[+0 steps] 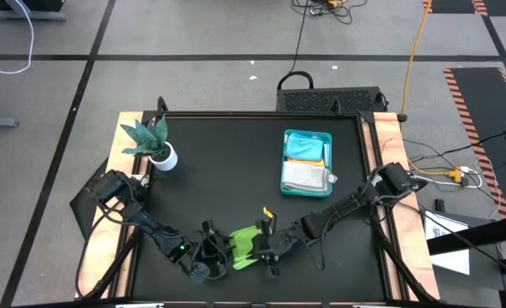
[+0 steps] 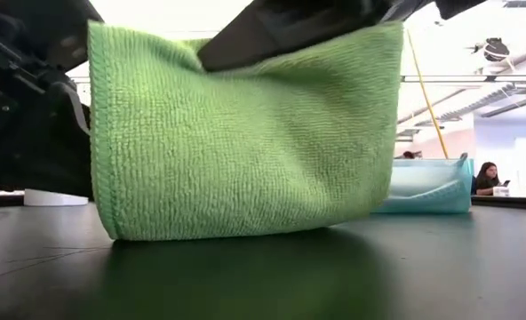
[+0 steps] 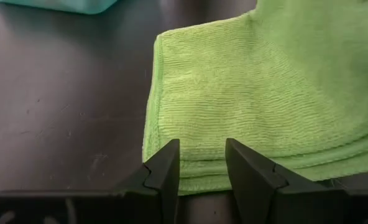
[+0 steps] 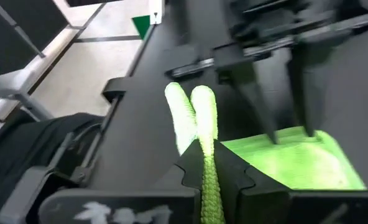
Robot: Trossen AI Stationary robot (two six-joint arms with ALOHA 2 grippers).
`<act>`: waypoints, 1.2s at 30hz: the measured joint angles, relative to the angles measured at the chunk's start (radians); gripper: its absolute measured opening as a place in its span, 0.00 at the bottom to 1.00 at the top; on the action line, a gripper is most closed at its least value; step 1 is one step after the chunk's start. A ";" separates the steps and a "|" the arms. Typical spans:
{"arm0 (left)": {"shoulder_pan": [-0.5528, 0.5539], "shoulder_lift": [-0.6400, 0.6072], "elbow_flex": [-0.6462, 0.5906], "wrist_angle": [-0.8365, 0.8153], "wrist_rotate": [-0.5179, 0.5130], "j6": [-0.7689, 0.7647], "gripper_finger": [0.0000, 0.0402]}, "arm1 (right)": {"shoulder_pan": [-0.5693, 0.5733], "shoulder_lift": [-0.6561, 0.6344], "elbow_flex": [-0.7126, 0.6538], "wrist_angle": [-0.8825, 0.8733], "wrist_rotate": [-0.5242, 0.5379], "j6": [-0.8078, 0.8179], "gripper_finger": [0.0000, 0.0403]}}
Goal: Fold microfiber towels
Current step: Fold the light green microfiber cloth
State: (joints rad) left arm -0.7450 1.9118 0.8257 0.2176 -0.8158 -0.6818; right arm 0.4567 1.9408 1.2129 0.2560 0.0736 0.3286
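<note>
High view: lime green towel (image 1: 244, 246) at near edge of desk (image 1: 227, 171), between left gripper (image 1: 212, 253) and right gripper (image 1: 267, 250). Teal tray (image 1: 307, 162) holds folded pale blue towel (image 1: 305, 148), orange-yellow towel and white-grey towel (image 1: 304, 178); others not seen. Plant (image 1: 153, 141) at far left.

Low view: green towel draped, hanging doubled, lower edge on desk.

Left wrist view: fingers (image 3: 165, 168) apart, astride layered towel edge, not pinching.

Right wrist view: fingers (image 4: 230, 168) clamped on raised fold.

Judgement: three done, green mid-fold.

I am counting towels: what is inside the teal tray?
In the tray lie a pale blue towel, an orange-yellow towel and a white-grey towel. Anything under them is covered.
</note>
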 joint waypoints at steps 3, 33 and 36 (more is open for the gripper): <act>-0.001 0.000 0.000 -0.006 0.001 0.003 0.33 | -0.033 0.000 0.000 -0.011 -0.001 0.000 0.02; 0.018 0.073 0.004 -0.254 -0.159 -0.263 0.33 | -0.131 0.000 -0.046 0.017 -0.105 0.027 0.02; 0.019 0.077 0.003 -0.251 -0.163 -0.261 0.33 | -0.149 0.000 -0.043 0.006 -0.105 0.027 0.02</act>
State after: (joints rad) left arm -0.7258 1.9893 0.8288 -0.0330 -0.9791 -0.9429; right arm 0.3082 1.9408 1.1698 0.2620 -0.0311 0.3553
